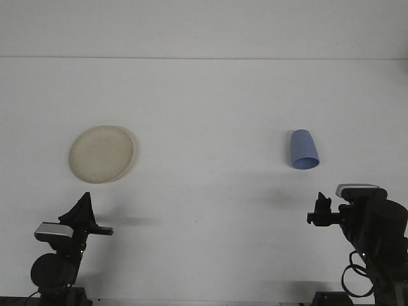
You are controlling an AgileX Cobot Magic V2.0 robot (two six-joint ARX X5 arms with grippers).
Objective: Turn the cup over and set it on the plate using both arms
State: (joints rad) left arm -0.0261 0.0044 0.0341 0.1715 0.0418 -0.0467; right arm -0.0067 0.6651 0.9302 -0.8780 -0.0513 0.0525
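Blue cup on its side, mouth toward the robot, ahead of right gripper, far nearer than left gripper. Finger state: left closed, right open.

Right arm runs off the bottom-right corner, base cut away. Left arm loses its base at the bottom edge too. Left pincer tips closed, right ones open.

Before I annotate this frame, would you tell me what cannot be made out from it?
- Right arm: cut off by the lower right edge.
- Plate: surface detail washed out.
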